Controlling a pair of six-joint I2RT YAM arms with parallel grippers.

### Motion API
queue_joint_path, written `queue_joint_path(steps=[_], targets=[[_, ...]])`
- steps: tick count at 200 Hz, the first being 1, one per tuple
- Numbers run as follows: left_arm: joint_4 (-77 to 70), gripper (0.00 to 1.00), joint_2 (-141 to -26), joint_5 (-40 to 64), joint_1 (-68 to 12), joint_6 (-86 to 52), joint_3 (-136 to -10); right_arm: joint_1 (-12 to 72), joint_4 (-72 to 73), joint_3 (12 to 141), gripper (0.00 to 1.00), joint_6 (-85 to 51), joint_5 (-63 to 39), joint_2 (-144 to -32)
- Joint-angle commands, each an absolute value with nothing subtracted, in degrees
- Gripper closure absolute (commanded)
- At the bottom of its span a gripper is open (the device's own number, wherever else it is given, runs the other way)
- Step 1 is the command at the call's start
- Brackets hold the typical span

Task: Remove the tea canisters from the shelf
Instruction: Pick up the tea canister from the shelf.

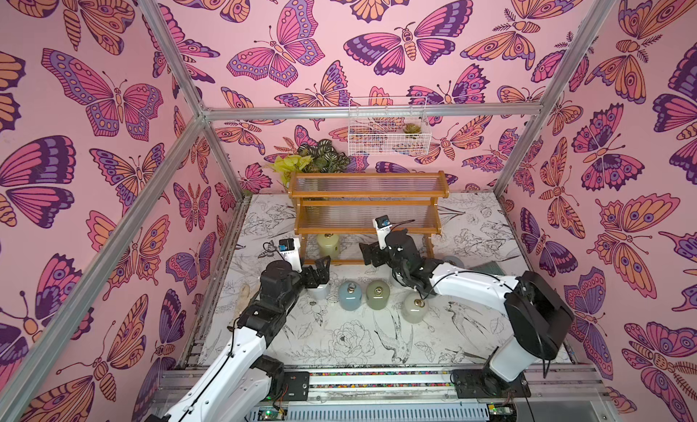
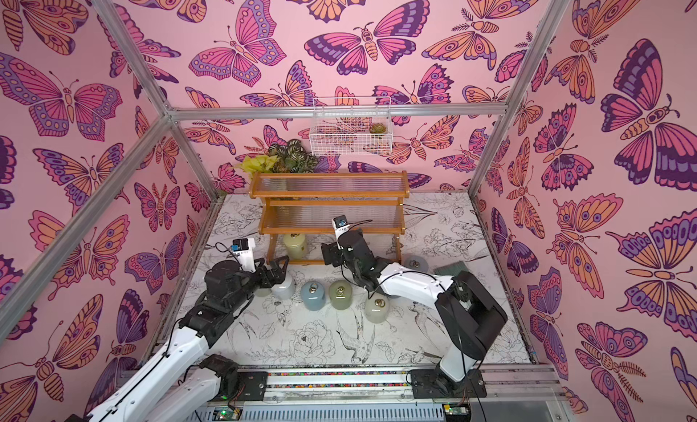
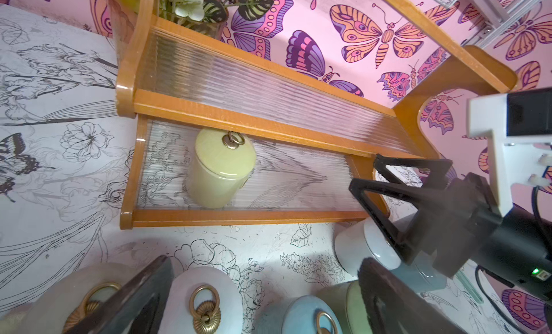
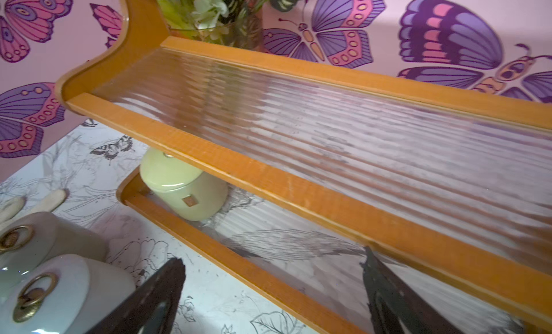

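The shelf (image 1: 367,212) stands at the back of the table, its upper tiers bare. A single yellow-green tea canister (image 1: 328,244) (image 3: 221,168) (image 4: 185,192) stands on the bottom tier, near its left end. Several tea canisters stand on the table in front: white (image 3: 206,290), blue (image 1: 349,295), sage green (image 1: 377,293), pale (image 1: 415,307), and a grey one (image 1: 452,261) right of the shelf. My left gripper (image 1: 322,264) (image 3: 263,299) hangs open just above the white and blue ones. My right gripper (image 1: 369,253) (image 4: 271,287) is open and holds nothing, over the bottom tier's front rail.
A glass vase of leafy plants (image 1: 313,159) stands behind the shelf's left end. A white wire basket (image 1: 388,131) hangs on the back wall above it. A green ribbed object (image 1: 486,267) lies at the table's right edge. Pink walls with metal posts close in three sides.
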State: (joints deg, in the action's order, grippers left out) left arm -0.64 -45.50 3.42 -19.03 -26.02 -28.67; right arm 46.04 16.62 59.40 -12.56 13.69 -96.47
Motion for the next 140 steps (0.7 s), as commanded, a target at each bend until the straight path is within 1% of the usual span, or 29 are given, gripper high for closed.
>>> queue_joint_path(steps=[1,31,70,100,111,123,140], targets=[[3.92,0.0,-46.17,2.64,-17.82,-26.54,-31.11,47.18,15.52,63.97,0.04,-11.72,8.75,-100.76],[7.4,0.0,-47.73,4.74,-15.12,-27.86,-33.11,47.55,15.91,68.75,0.03,-12.99,5.83,-106.04],[0.82,0.0,-46.96,10.96,-10.86,-30.03,-29.74,47.97,18.43,73.61,0.02,-11.81,0.88,-112.06],[-0.97,0.0,-47.01,12.73,-9.41,-30.24,-28.77,48.43,20.39,76.29,0.01,-10.5,-1.42,-115.88],[-1.52,0.0,-47.19,13.25,-9.23,-30.23,-28.57,48.5,20.86,77.23,0.0,-10.24,-1.52,-117.35],[-1.92,0.0,-47.47,13.57,-9.09,-30.14,-28.48,48.59,22.46,77.76,0.01,-10.05,-1.11,-118.67],[-2.34,0.0,-48.05,14.01,-9.05,-29.99,-28.39,48.87,24.42,79.08,0.01,-10.02,1.24,-120.8]])
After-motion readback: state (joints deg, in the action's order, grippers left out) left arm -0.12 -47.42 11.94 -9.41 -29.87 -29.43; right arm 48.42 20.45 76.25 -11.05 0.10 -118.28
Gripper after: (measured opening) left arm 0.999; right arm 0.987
